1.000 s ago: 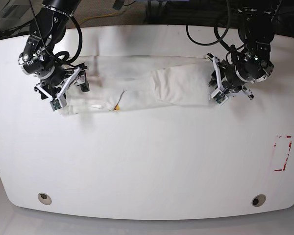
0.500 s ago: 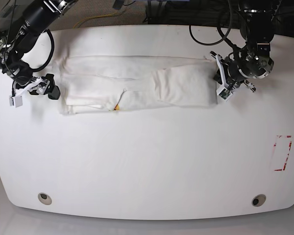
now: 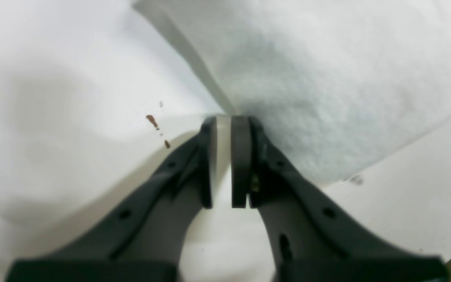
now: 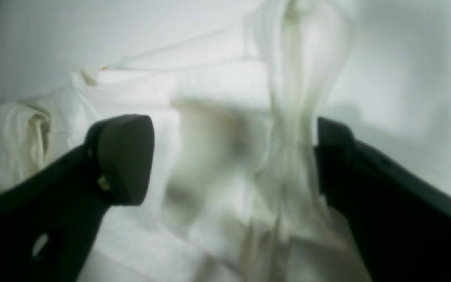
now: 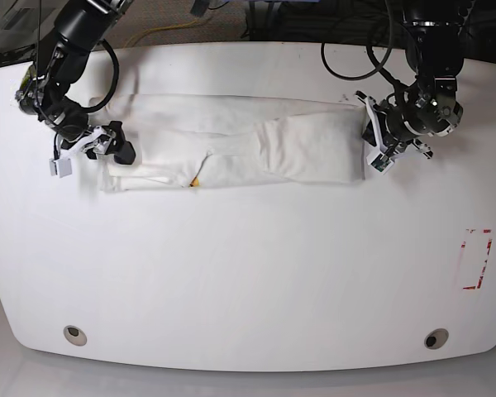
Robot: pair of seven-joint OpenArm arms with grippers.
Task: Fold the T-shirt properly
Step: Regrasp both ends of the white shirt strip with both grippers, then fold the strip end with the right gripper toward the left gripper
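The white T-shirt [image 5: 231, 145] lies in a long folded strip across the far part of the table, with a small yellow-orange bit of print [image 5: 197, 179] showing at a fold. My left gripper [image 5: 370, 147] sits at the strip's right end. In the left wrist view the gripper [image 3: 223, 121] is nearly shut, pinching the edge of the T-shirt [image 3: 327, 78]. My right gripper [image 5: 107, 151] is at the strip's left end. In the right wrist view it [image 4: 229, 133] is wide open, with blurred folds of the T-shirt [image 4: 217, 98] between its fingers.
The white table [image 5: 248, 273] has a red rectangular marking [image 5: 477, 258] near its right edge and two round holes [image 5: 76, 335] [image 5: 435, 338] near its front edge. Cables run behind the far edge. Small brown specks [image 3: 152, 120] mark the table by the left gripper.
My right arm swung out left off the shirt, then came back to its left end, open. The shirt's left end shifted a little. My left gripper barely moved.
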